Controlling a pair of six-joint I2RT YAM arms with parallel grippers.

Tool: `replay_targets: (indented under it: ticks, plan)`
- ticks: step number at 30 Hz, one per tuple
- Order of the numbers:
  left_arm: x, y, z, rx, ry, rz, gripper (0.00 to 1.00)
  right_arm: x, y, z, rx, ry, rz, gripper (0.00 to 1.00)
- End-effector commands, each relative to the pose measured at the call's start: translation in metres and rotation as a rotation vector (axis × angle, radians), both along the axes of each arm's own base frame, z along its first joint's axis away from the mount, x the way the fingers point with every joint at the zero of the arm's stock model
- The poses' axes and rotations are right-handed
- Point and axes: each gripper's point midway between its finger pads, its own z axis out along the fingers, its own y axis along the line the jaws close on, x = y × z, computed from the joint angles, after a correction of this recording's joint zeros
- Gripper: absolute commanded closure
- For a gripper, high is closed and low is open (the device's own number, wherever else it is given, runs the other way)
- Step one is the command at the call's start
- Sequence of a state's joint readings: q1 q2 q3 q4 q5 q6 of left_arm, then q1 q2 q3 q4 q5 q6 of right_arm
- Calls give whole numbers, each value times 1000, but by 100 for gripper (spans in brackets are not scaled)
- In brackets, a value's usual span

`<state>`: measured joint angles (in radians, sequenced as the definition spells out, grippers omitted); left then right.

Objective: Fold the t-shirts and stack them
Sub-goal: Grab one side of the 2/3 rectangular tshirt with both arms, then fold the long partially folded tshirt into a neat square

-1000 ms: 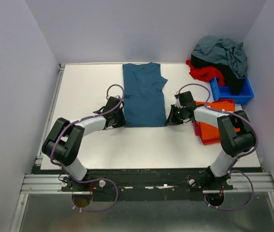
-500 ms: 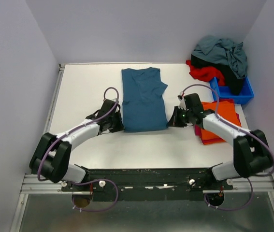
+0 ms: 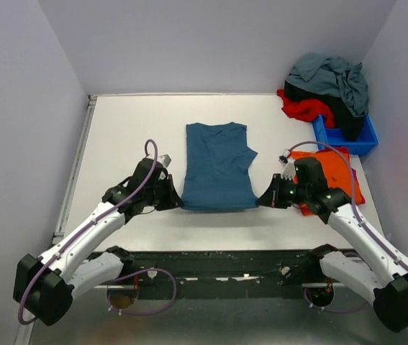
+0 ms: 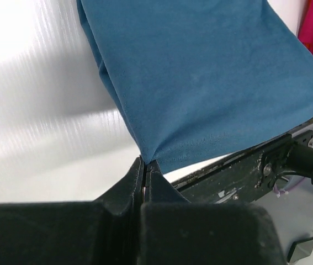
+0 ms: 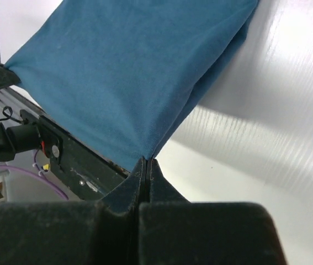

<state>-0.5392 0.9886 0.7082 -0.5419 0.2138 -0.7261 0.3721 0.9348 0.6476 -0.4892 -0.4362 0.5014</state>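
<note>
— Where's the teal t-shirt (image 3: 218,167)?
— Mid-table, its hem toward the near edge and seemingly lifted.
— Jaws?
— The left gripper (image 4: 145,164) and right gripper (image 5: 146,162) are each clamped on a hem corner.

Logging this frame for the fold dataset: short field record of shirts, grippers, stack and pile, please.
shirt in work: teal t-shirt, folded narrow, mid-table
left gripper: shut on its near left corner
right gripper: shut on its near right corner
near hem: raised, stretched between the grippers
stack: orange t-shirt, folded, right of the teal one
pile: loose shirts heaped over blue bin, far right corner
</note>
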Motion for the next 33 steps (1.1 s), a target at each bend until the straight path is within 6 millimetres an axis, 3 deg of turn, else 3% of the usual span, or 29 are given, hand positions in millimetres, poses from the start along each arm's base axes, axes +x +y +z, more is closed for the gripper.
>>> replay_targets:
  ticks: [1,7,12,20,25,31,32,33]
  plan:
    - [-9,8,2,29,44,8,100,-2,-8,8,-40,34,-41,99]
    - [45,11,24,30,-16,50,100,51,-2,46,-80,-57,-80,99]
    - [101,12,41,61,-48,99,100,109,1,53,-124,-61,-136,99]
    - [186,12,51,58,-65,168,100,199,9,44,-94,-13,-184,99]
    - [236,10,34,52,-35,191,100,252,6,34,-88,3,-221,99]
    - [299,-5,16,-56,-56,188,100,322,-14,15,-80,5,-307,99]
    - [311,-7,12,-71,-59,186,99,332,-14,11,-73,9,-305,92]
    - [320,-11,10,-86,-67,175,76,343,-11,5,-64,19,-296,68]
